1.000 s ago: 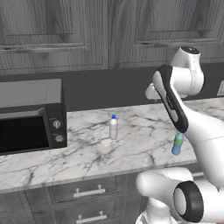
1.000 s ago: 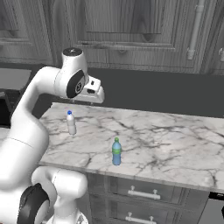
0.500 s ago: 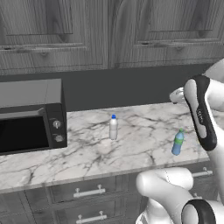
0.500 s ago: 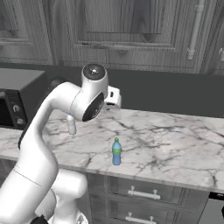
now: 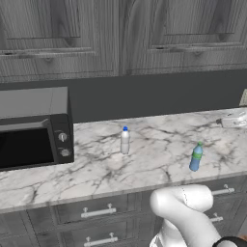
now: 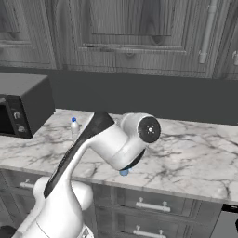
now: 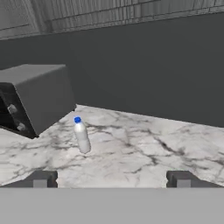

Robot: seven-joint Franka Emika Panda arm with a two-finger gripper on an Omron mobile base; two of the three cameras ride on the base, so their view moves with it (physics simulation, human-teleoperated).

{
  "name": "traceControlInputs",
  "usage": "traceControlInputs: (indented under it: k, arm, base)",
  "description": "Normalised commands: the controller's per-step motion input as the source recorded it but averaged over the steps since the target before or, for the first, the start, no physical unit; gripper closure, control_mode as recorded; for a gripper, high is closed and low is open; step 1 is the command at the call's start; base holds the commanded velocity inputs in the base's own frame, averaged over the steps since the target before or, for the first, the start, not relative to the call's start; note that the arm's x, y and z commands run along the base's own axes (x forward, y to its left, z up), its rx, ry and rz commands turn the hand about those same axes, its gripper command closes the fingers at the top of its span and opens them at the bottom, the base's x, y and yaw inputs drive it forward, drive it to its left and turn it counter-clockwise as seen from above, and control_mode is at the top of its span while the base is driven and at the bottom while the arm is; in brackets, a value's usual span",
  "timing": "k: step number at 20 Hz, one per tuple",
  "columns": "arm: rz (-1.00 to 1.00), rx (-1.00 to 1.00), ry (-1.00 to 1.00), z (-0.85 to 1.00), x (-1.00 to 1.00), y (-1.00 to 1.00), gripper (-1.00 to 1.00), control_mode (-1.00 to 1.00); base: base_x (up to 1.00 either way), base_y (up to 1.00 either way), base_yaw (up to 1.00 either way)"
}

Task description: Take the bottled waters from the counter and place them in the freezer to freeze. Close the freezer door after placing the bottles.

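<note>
Gripper (image 7: 111, 179): seen in the hand view with its two dark fingertips (image 7: 41, 179) set wide apart at the bottom edge; nothing is held between them.
Gripper aim: pointed across the counter (image 7: 144, 153) toward the dark back wall, with the white bottle up and to the left of the gap between the tips.
White bottle (image 5: 125, 140): stood upright on the marble, blue cap on top, near the middle of the counter (image 5: 96, 169) and to the right of the microwave; clear of the gripper. It is also seen in the hand view (image 7: 81, 136) and, partly behind the arm, in the right base view (image 6: 74, 130).
Blue bottle (image 5: 196, 157): stood upright with a green cap, nearer the front edge, well apart from the white bottle and to its right.
Microwave (image 5: 34, 128): placed at the left end of the counter, its knobs facing forward.
Arm (image 6: 107, 144): bent low across the counter front in the right base view.
Cabinets (image 5: 120, 36): dark wooden doors are hung above the counter.
Drawers (image 5: 96, 212): dark grey fronts with silver handles are set below the marble.
</note>
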Motion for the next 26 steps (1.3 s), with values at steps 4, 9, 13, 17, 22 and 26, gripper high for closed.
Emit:
traceControlInputs:
  k: [4,9,13,17,22,26]
  arm:
    - [0.38,0.03,-0.30,-0.14,-0.22,-0.44,-1.00,-1.00]
    - [0.34,0.02,-0.03,-0.38,0.00,-0.24,-1.00,-1.00]
    - [0.42,0.05,-0.16,-0.14,0.00,-0.59,-1.00,-1.00]
    - [0.35,0.00,-0.18,-0.52,0.00,-0.05,-1.00,-1.00]
    - [0.25,0.00,-0.07,-0.53,0.00,0.00,-1.00,-1.00]
    - [0.11,0.00,-0.02,-0.34,0.00,0.00,-1.00,-1.00]
  base:
    - [0.00,0.00,0.00]
    - [0.00,0.00,0.00]
    - [0.00,0.00,0.00]
    - [0.00,0.00,0.00]
    - [0.00,0.00,0.00]
    - [0.00,0.00,0.00]
